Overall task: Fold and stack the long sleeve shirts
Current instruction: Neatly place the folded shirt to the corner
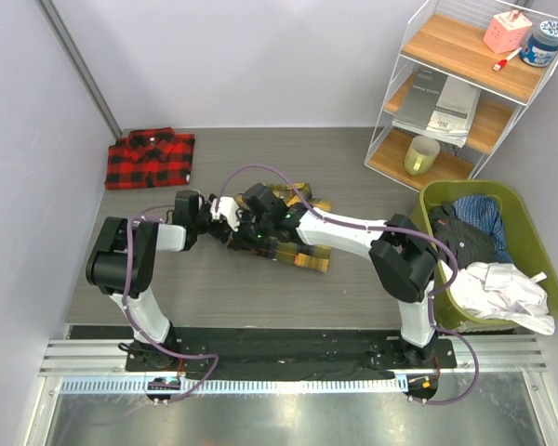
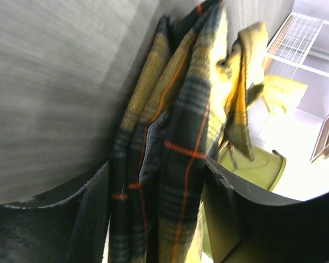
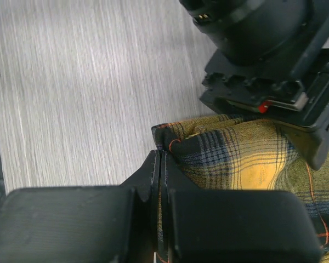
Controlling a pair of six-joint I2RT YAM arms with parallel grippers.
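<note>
The yellow-and-black check shirt point(image 1: 302, 251) lies bunched in the middle of the table. My left gripper point(image 1: 225, 216) is closing on a thick fold of it; the fabric point(image 2: 170, 181) fills the gap between its jaws. My right gripper point(image 1: 251, 232) is shut on a thin edge of the same shirt point(image 3: 236, 159), right next to the left gripper. The red-and-black check shirt point(image 1: 151, 157) lies folded at the far left corner of the table.
A wire shelf point(image 1: 465, 93) with a cup and books stands at the back right. A green basket point(image 1: 530, 232) with more clothes stands at the right, a white garment hanging over its rim. Walls close the left and back.
</note>
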